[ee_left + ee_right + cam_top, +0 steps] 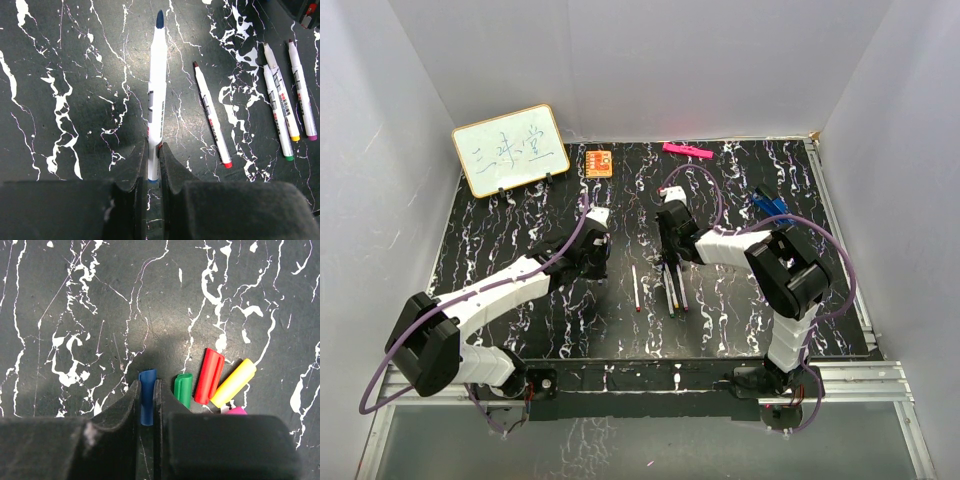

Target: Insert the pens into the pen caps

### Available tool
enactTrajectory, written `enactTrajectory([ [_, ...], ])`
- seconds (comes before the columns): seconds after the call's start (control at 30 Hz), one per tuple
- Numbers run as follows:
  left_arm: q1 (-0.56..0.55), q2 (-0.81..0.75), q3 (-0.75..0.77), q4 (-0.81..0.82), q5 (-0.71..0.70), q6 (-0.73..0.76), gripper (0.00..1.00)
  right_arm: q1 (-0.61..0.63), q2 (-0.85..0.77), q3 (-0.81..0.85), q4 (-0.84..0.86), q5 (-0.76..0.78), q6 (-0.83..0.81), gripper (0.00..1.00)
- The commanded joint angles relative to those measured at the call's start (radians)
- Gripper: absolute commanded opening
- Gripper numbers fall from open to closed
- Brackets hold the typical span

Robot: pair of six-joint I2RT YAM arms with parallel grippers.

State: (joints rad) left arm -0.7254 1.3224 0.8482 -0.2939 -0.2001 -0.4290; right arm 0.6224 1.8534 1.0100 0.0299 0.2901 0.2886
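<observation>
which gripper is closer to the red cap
Right. The right gripper, closed around the blue cap, has the red cap close beside it. The left gripper is away from the caps, holding a blue-tipped pen beside the other pens.

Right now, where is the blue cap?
In the right wrist view, the blue cap sits pinched in the right gripper, just left of the green cap.

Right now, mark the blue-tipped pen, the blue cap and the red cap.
blue-tipped pen (156, 85): left wrist view, middle of the white barrel.
blue cap (147, 385): right wrist view, its exposed upper half.
red cap (209, 376): right wrist view, middle of its body.
</observation>
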Motion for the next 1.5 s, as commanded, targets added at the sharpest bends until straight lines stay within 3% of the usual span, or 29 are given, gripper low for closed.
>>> enactTrajectory([
  [0.0, 0.006, -0.012, -0.009, -0.004, -0.015, 0.015, 0.0, 0.008, 0.039, 0.039, -0.134, 0.015, 0.016, 0.0],
  [0.43, 0.006, -0.028, 0.001, 0.012, -0.047, 0.036, 0.0, 0.008, 0.046, 0.185, -0.098, -0.064, 0.011, 0.0],
  [0.73, 0.006, -0.076, -0.05, 0.174, 0.02, 0.074, 0.0, 0.004, -0.038, 0.194, 0.061, -0.102, -0.013, 0.0],
  [0.87, 0.007, -0.077, -0.06, 0.26, 0.12, 0.109, 0.0, -0.014, -0.135, 0.117, 0.192, -0.142, -0.012, 0.0],
  [1.13, 0.006, -0.126, -0.188, 0.599, 0.278, 0.09, 0.0, -0.077, -0.359, -0.122, 0.578, -0.273, 0.077, 0.0],
  [1.47, 0.005, -0.051, -0.184, 0.871, 0.465, -0.017, 0.0, -0.104, -0.399, -0.295, 1.037, -0.408, 0.288, 0.0],
])
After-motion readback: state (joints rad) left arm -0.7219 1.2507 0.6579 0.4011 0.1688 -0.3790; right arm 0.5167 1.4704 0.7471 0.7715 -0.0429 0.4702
